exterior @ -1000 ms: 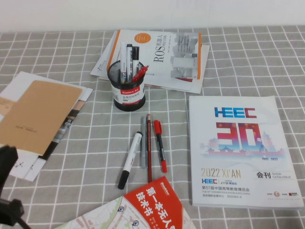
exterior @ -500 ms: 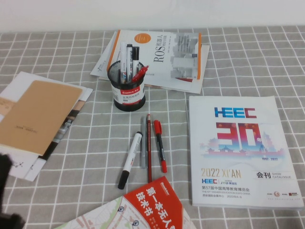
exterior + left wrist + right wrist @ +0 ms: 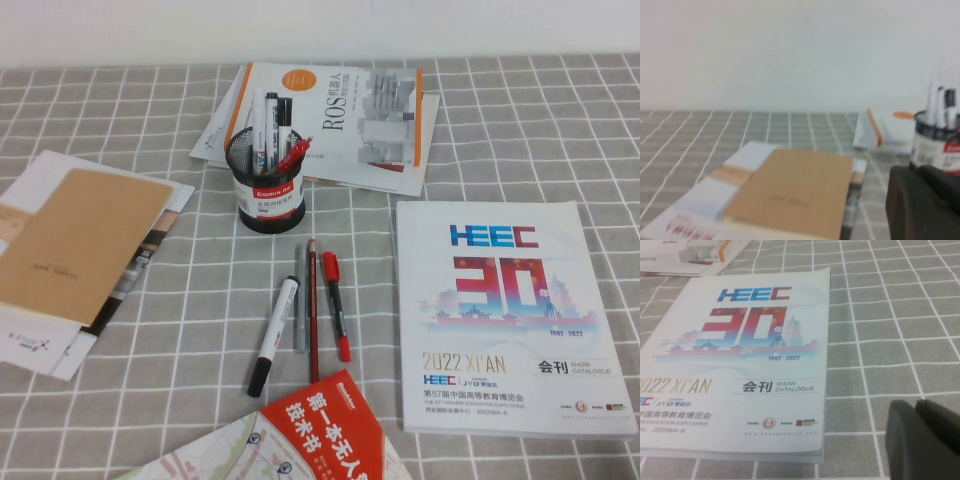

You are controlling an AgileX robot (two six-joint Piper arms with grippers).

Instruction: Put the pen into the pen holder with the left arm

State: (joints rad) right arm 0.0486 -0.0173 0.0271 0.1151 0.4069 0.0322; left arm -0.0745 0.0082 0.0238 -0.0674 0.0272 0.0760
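The pen holder [image 3: 268, 185], a black mesh cup with a red and white band, stands behind the middle of the table. The red pen [image 3: 294, 155] leans inside it with its end sticking out over the rim, beside white markers [image 3: 267, 120]. Neither arm shows in the high view. The left gripper [image 3: 918, 175] is a dark shape low in the left wrist view, shut and empty, well back from the holder [image 3: 935, 147]. The right gripper [image 3: 916, 407] is shut and empty over bare cloth beside the HEEC catalogue [image 3: 740, 355].
A white marker [image 3: 272, 335], a grey pen [image 3: 298, 300], a thin red pencil [image 3: 312, 310] and a red and black pen [image 3: 336, 305] lie in front of the holder. The brown notebook [image 3: 75, 240], HEEC catalogue [image 3: 505, 310], ROS book [image 3: 350, 120] and red booklet [image 3: 320, 425] lie around them.
The black left arm at the lower left corner of the high view has drawn back out of view. Nothing on the table has moved.
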